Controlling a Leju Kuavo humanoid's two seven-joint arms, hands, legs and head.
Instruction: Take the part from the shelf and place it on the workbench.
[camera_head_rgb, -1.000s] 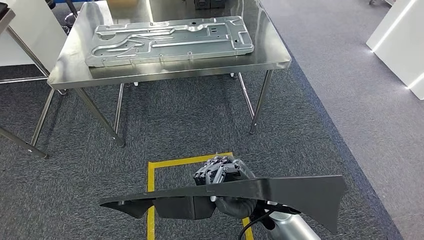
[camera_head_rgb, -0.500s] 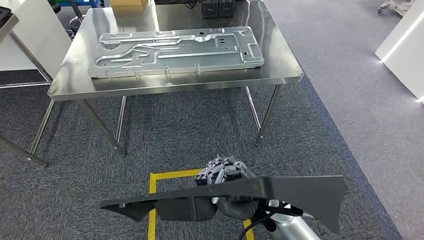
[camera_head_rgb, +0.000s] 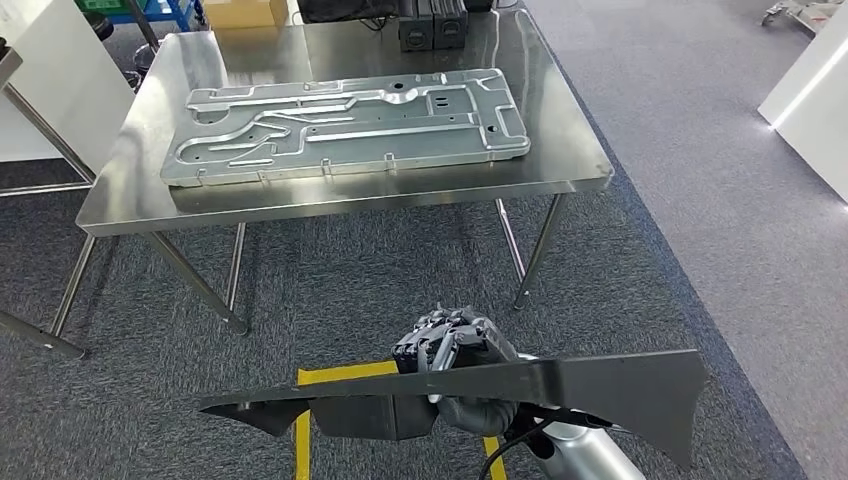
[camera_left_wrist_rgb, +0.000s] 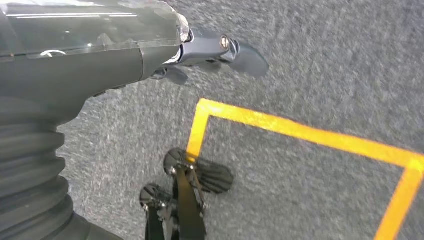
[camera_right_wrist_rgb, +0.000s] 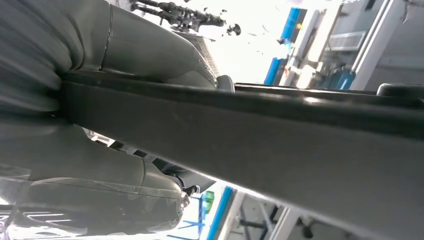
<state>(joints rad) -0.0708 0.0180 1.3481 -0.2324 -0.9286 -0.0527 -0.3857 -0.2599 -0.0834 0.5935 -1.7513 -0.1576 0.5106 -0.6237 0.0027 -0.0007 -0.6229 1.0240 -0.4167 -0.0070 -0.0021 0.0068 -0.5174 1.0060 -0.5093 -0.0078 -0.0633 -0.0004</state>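
Head view, looking down at grey carpet and a steel workbench (camera_head_rgb: 130, 205). The right hand (camera_head_rgb: 455, 350) grips a long, flat black part (camera_head_rgb: 600, 385), its dark fingers (camera_head_rgb: 430, 340) curled over the part's upper edge and the grey thumb below. The part is held low in front of the robot, roughly level and broadside to the camera, one tapered end reaching toward the robot's left and a broader, flared end toward its right. It hangs in the air above the carpet, well short of the workbench and touching nothing but the hand. Beneath it on the floor lies a yellow tape outline (camera_head_rgb: 335, 374), partly hidden by the part.

On the workbench rests a large stamped metal panel (camera_head_rgb: 350, 125), lying flat and lengthwise along the top, with ribs and holes pressed into it. At the far edge of the bench stand two dark boxes (camera_head_rgb: 432, 28), and beyond it a cardboard box (camera_head_rgb: 243, 12).

Right wrist view: the part (camera_right_wrist_rgb: 280, 145) crosses the frame as a dark band clamped between the grey thumb and the hand's body.

Left wrist view: the left hand (camera_left_wrist_rgb: 90, 55) hangs over the carpet and the yellow tape; one dark fingertip (camera_left_wrist_rgb: 240, 52) shows extended, nothing appears in the hand, but whether the fingers are spread or curled cannot be told from here
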